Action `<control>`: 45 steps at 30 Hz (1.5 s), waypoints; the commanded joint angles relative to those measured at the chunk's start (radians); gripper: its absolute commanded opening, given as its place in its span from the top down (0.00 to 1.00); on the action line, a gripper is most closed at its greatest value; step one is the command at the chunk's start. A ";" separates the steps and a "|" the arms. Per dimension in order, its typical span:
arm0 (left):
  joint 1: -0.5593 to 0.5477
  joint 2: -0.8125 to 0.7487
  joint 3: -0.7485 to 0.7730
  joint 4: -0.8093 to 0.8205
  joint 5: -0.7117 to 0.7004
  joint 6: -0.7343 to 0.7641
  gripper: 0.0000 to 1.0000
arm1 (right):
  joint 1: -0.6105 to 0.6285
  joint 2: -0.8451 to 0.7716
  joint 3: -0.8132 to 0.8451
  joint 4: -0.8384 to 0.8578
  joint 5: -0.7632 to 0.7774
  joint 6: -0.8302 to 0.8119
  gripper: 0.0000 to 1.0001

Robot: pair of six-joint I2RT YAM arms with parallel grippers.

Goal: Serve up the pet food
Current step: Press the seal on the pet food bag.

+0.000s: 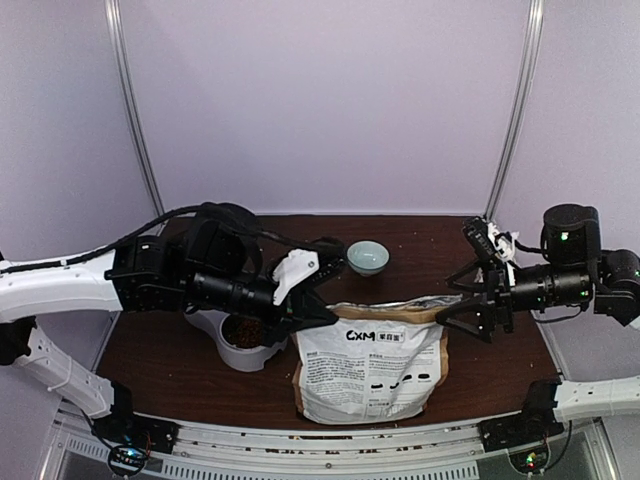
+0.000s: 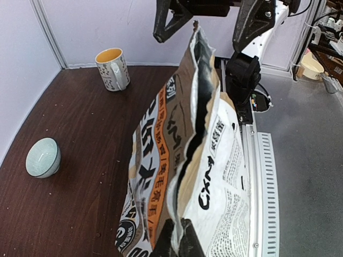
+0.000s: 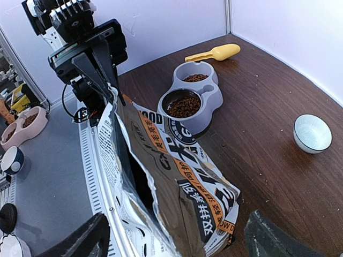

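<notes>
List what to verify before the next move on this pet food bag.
1. Left end effector shut on the bag top corner: ok.
2. Right end effector gripping the opposite corner: not ok; it stands open around the rim.
3. Bag mouth open: ok.
4. Pet food in both bowls of the feeder: ok.
5. Scoop lying free behind the feeder: ok.
6. Food left inside bag: cannot tell.

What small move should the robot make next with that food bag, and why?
Probably close the right end effector on the bag's top edge. Its jaws stand open astride that edge, while the left end effector is shut on the opposite corner. A two-sided hold would likely steady the open bag for lifting.
</notes>
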 commanded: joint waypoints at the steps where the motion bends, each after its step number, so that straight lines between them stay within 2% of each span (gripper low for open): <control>1: 0.008 -0.079 -0.027 0.032 -0.072 -0.019 1.00 | -0.005 -0.037 -0.058 0.113 -0.011 -0.020 0.12; 12: 0.007 -0.098 -0.039 0.044 -0.085 -0.021 1.00 | -0.005 -0.085 -0.241 0.297 0.007 -0.046 0.19; 21: 0.007 -0.101 -0.044 0.045 -0.085 -0.024 1.00 | -0.005 -0.112 -0.321 0.423 0.047 -0.043 0.32; 25: 0.007 -0.097 -0.040 0.044 -0.082 -0.026 1.00 | -0.005 -0.122 -0.342 0.457 0.054 -0.040 0.47; 27: 0.007 -0.095 -0.034 0.042 -0.085 -0.026 1.00 | -0.005 -0.115 -0.331 0.444 0.034 -0.043 0.63; 30: 0.007 -0.090 -0.016 0.037 -0.091 -0.027 1.00 | -0.005 -0.099 -0.304 0.411 0.008 -0.049 0.82; 32: 0.007 -0.073 0.013 0.023 -0.092 -0.026 0.84 | -0.005 -0.090 -0.288 0.392 -0.004 -0.051 0.98; 33: 0.007 -0.056 0.036 0.004 -0.096 -0.026 0.77 | -0.005 -0.091 -0.281 0.385 -0.008 -0.051 1.00; 36: 0.001 0.023 0.158 -0.098 -0.106 -0.025 0.57 | -0.005 -0.100 -0.268 0.380 -0.023 -0.045 1.00; 41: -0.062 0.184 0.398 -0.210 -0.125 0.007 0.42 | -0.005 -0.114 -0.235 0.376 -0.059 -0.024 1.00; 43: -0.080 0.241 0.485 -0.228 -0.120 0.005 0.31 | -0.003 -0.113 -0.212 0.357 -0.068 -0.013 1.00; 45: -0.096 0.293 0.560 -0.238 -0.114 0.001 0.26 | -0.002 -0.108 -0.192 0.333 -0.072 -0.004 1.00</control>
